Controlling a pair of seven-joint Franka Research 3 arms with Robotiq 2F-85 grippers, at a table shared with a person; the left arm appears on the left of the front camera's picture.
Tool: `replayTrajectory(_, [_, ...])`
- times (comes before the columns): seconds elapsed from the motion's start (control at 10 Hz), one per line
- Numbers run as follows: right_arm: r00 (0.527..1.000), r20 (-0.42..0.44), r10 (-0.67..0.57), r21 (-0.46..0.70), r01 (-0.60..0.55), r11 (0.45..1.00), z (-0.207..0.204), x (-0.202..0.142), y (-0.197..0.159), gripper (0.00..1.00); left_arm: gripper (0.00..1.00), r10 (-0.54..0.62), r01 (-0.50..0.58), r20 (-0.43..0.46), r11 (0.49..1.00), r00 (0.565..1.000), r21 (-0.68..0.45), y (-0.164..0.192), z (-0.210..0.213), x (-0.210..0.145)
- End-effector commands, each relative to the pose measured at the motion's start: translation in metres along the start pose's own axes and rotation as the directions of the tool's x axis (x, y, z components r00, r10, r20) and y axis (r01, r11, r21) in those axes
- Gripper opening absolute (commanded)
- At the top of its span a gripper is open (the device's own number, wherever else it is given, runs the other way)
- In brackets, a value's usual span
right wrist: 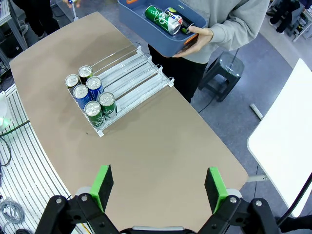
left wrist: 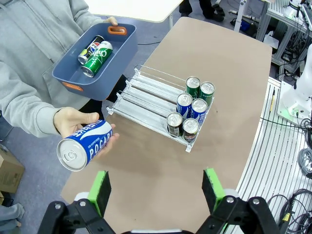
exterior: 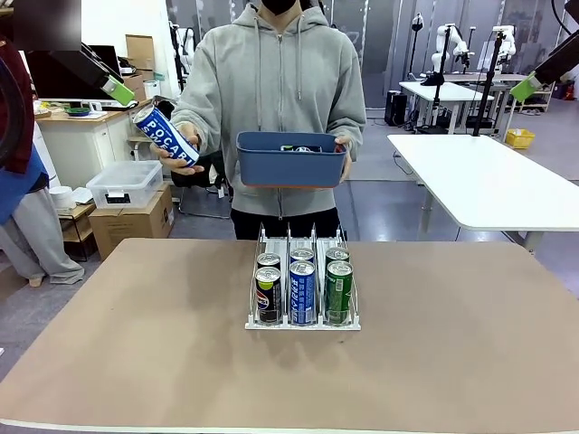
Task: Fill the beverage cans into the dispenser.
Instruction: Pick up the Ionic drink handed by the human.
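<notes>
Our left gripper point(left wrist: 156, 187) and right gripper point(right wrist: 159, 187) hang high above the brown table point(exterior: 136, 362), jaws wide apart and empty. At the table's centre the dispenser point(exterior: 303, 324) holds six beverage cans point(exterior: 302, 291) at its front lip. At the left of the left wrist view a person's hand point(left wrist: 73, 122) holds a blue can point(left wrist: 84, 146), and white tables point(exterior: 488, 181) stand behind.

Front view: hidden behind the near wall of the blue bin point(exterior: 291, 163), nearly all of its load; behind the front row of cans point(exterior: 302, 291) in the dispenser point(exterior: 303, 323), all but the tops of the rear row point(exterior: 302, 256). Under the person's fingers point(exterior: 179, 166), part of the lettering on the blue can point(exterior: 166, 136). Wrist views: cut off by the bottom edge, the bodies of the left gripper point(left wrist: 156, 174) and right gripper point(right wrist: 158, 170). Too small to read: print on the racked cans.
</notes>
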State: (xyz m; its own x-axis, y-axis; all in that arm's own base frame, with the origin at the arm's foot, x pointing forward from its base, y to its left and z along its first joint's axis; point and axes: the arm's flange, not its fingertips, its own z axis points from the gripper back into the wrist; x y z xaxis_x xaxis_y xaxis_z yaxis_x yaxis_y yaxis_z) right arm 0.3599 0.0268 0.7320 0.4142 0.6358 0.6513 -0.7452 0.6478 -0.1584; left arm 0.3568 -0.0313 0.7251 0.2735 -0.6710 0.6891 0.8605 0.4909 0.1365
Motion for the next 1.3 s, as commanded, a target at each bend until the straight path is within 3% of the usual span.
replayTrajectory(0.0, [1.0, -0.001, 0.001, 0.001, -0.001, 1.0, -0.001, 0.0, 0.0, 1.0, 1.0, 0.001, -0.001, -0.003, 1.0, 1.0, 0.002, 0.0, 0.0, 0.0])
replayTrajectory(0.1, [1.0, -0.001, 0.001, 0.001, -0.001, 1.0, -0.001, 0.0, 0.0, 1.0, 1.0, 0.0, 0.0, 0.0, 1.0, 1.0, 0.0, 0.0, 0.0, 0.0])
replayTrajectory(0.3, [1.0, -0.001, 0.001, 0.001, -0.001, 1.0, -0.001, 0.0, 0.0, 1.0, 1.0, 0.011, -0.01, -0.081, 1.0, 0.997, 0.02, 0.008, -0.007, 0.003])
replayTrajectory(0.9, [1.0, -0.001, 0.001, 0.001, -0.001, 1.0, -0.001, 0.0, 0.0, 1.0, 1.0, -0.057, 0.068, -0.098, 0.991, 0.994, 0.114, 0.047, -0.029, 0.014])
replayTrajectory(1.2, [1.0, -0.001, 0.001, 0.001, -0.001, 1.0, -0.001, 0.0, 0.0, 1.0, 1.0, -0.111, 0.114, -0.111, 0.993, 0.988, 0.017, 0.072, -0.054, 0.009])
